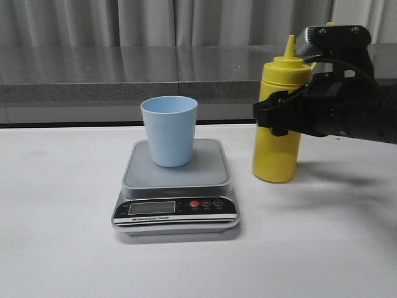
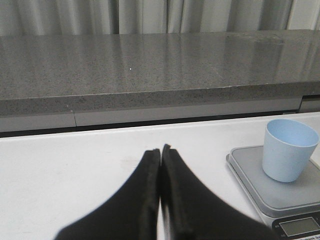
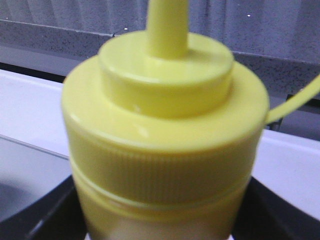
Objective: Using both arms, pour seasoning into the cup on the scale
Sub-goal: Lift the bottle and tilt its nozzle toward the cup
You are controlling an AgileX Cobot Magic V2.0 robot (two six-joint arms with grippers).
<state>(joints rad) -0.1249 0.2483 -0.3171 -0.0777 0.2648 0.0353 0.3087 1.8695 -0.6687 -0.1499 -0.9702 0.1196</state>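
The yellow seasoning bottle (image 1: pixel 276 152) stands upright on the white table, just right of the scale (image 1: pixel 209 169). My right gripper (image 1: pixel 273 117) reaches in from the right, and its black fingers press on both sides of the bottle below the ribbed cap (image 3: pixel 165 165). The nozzle (image 3: pixel 167 25) points up, and the thin cap strap (image 3: pixel 295 100) sticks out to one side. The light blue cup (image 1: pixel 169 130) stands upright on the scale's platform. My left gripper (image 2: pixel 161 149) is shut and empty over bare table to the left of the cup (image 2: pixel 290 150) and the scale (image 2: pixel 250 175). It is out of the front view.
A grey stone ledge (image 1: pixel 124 74) runs along the back of the table, with a pleated curtain behind it. The scale's black front panel (image 1: pixel 177 208) with display and red button (image 1: pixel 194 203) faces the front.
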